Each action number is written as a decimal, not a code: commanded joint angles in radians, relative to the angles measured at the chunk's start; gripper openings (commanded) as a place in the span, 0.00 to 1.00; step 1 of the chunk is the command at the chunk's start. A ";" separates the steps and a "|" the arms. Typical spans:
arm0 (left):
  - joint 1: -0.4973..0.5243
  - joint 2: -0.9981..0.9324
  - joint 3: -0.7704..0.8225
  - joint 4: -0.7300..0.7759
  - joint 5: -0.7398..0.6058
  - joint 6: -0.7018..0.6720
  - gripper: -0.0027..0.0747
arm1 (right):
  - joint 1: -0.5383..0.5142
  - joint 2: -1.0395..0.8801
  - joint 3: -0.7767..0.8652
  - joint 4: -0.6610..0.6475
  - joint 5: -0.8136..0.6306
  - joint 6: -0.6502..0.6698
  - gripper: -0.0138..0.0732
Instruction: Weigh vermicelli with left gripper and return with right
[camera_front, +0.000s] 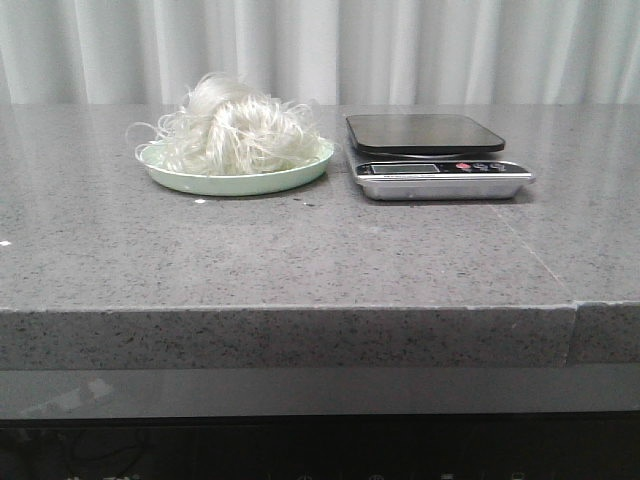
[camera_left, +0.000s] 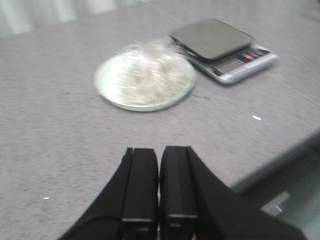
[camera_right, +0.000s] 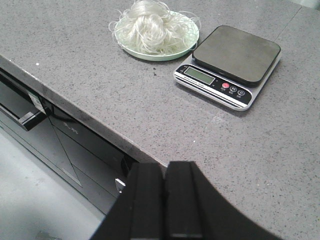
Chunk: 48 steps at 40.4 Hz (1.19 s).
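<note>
Grey speckled stone makes up the tabletop (camera_front: 300, 260), polished flat, with a squared front edge and a seam near its right end. From the front, the vermicelli (camera_front: 232, 132) sits as a fluffy mound of thin, curly, whitish strands heaped on a shallow, round, pale green plate (camera_front: 240, 183); a few loops spill over the rim. Just beside it to the right stands a kitchen scale (camera_front: 438, 160), its dark, matte, rounded-square platform bare above a silvery base with a small display and buttons. Pleated pale curtains (camera_front: 400, 50) hang behind.

Seen from the left wrist, the picture is soft and blurred. The left gripper (camera_left: 159, 172) hovers over the bare tabletop, its two blocky, matte black fingers (camera_left: 140, 180) pressed together with only a hairline between them, holding nothing. Beyond them lie the plate with the noodles and the scale.

Seen from the right wrist, the right gripper (camera_right: 165, 192) hangs near the tabletop's edge, its black fingers (camera_right: 182, 200) likewise clenched flat against each other and empty. The scale shows a greenish screen, one red button and two dark ones.
</note>
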 joint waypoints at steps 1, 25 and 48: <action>0.086 -0.063 0.075 -0.010 -0.184 -0.005 0.24 | -0.005 0.009 -0.020 -0.007 -0.065 -0.004 0.32; 0.351 -0.441 0.603 -0.013 -0.542 -0.005 0.24 | -0.005 0.009 -0.020 -0.007 -0.065 -0.004 0.32; 0.351 -0.439 0.629 -0.013 -0.574 -0.005 0.24 | -0.005 0.009 -0.020 -0.007 -0.062 -0.004 0.32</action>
